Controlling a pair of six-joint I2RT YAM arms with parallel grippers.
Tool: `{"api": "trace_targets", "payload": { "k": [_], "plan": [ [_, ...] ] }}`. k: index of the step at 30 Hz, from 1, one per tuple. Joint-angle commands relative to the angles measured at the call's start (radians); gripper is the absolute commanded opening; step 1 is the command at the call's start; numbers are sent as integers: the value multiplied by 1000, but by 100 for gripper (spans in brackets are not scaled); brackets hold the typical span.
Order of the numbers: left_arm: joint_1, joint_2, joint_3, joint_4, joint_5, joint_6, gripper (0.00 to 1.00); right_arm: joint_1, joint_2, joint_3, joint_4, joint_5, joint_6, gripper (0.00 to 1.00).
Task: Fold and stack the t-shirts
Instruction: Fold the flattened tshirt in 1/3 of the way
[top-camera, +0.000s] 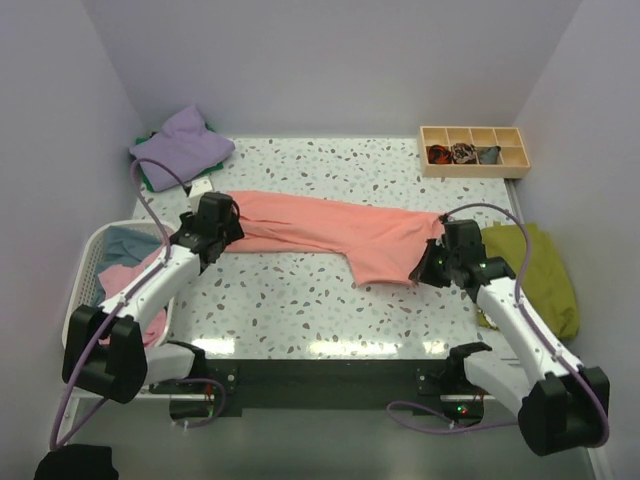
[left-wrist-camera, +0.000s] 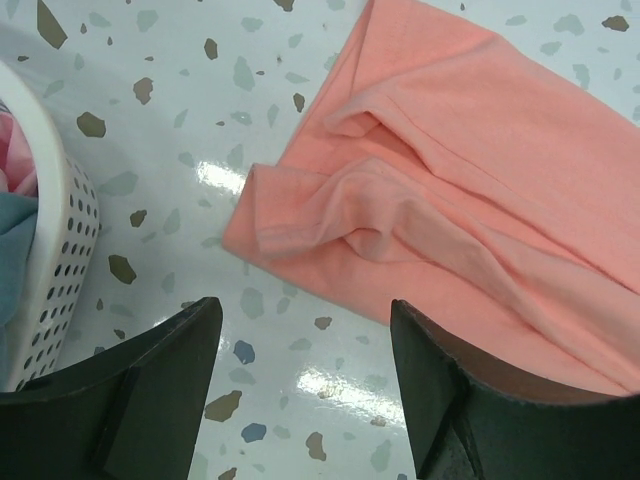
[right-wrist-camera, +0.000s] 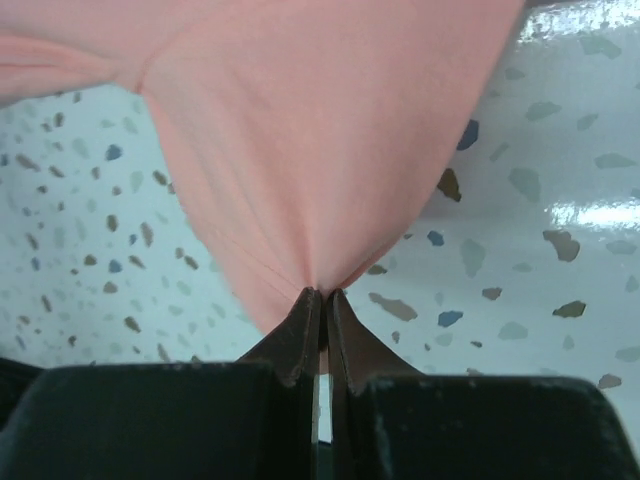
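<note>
A salmon-pink t-shirt (top-camera: 340, 230) lies stretched across the speckled table (top-camera: 300, 310), bunched and creased. My right gripper (right-wrist-camera: 322, 295) is shut on its right end, and the cloth (right-wrist-camera: 320, 140) fans out taut from the pinched fingertips. My left gripper (left-wrist-camera: 305, 325) hovers open above the table just short of the shirt's left end (left-wrist-camera: 330, 215), nothing between its fingers. A lavender shirt (top-camera: 183, 145) sits on a green one at the back left. Light blue (top-camera: 125, 245) and pink cloth (top-camera: 120, 280) lie in the white basket.
The white perforated basket (top-camera: 82, 275) stands at the table's left edge, right beside my left arm. An olive-green cloth (top-camera: 540, 270) lies off the right side. A wooden compartment tray (top-camera: 474, 151) with small items sits at the back right.
</note>
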Motion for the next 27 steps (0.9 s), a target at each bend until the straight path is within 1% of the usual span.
{"api": "trace_targets", "payload": {
  "k": [1, 4, 7, 8, 9, 11, 14, 17, 21, 27],
  "plan": [
    [-10, -57, -18, 0, 31, 2, 73, 4, -217, 18, -122, -90, 58, 0],
    [-14, -67, -22, 0, 57, 7, 73, 4, -293, 30, -219, -41, 66, 0],
    [-22, -85, -30, -14, 71, 5, 72, 6, -314, 0, -320, -79, 64, 0],
    [-27, -94, -44, -12, 74, 2, 72, 6, -336, -44, -343, -117, 69, 0],
    [-27, -117, -51, -11, 77, 1, 71, 6, -368, -63, -363, -118, 89, 0],
    [-27, -140, -68, -11, 75, -2, 72, 6, -489, -91, -444, -98, 109, 0],
    [-27, -173, -59, -31, 63, 1, 72, 6, -601, -71, -547, -93, 141, 0],
    [-27, -180, -35, -48, 61, 1, 72, 6, -617, -40, -622, -73, 130, 0],
    [-27, -141, -24, -75, 41, 4, 73, 6, -568, -25, -618, -47, 100, 0],
    [-28, -78, -79, -98, 66, -29, 73, 6, -493, -17, -511, -52, 89, 0]
  ]
}}
